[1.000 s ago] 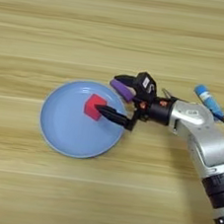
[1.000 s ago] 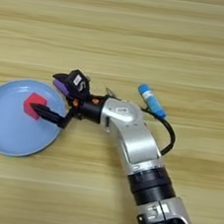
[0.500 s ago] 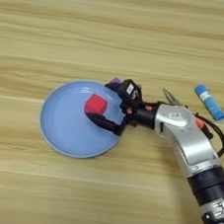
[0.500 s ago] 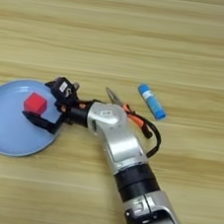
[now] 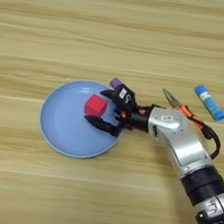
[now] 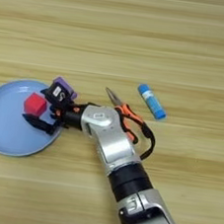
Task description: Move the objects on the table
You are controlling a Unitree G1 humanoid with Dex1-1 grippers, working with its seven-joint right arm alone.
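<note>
A red cube (image 5: 95, 105) lies in a light blue plate (image 5: 62, 128) left of the middle of the wood table (image 5: 119, 30). My right gripper (image 5: 95, 106) reaches in over the plate's right rim and is open. One black finger is above the cube and the other below it, each with a small gap. A purple bar (image 6: 65, 85) peeks out just behind the gripper's wrist, mostly hidden. Orange-handled pliers (image 6: 129, 111) lie partly under my silver forearm (image 5: 180, 142). A blue glue stick (image 5: 209, 102) lies to the right.
The forearm crosses the lower right of the table, from the bottom edge up to the plate. The pliers' metal tip (image 5: 169, 96) points up-left between the arm and the glue stick.
The arm has slid left over the plate, so the fingers now straddle the cube. The pliers have come out from behind the arm. Cube, plate and glue stick have stayed put.
</note>
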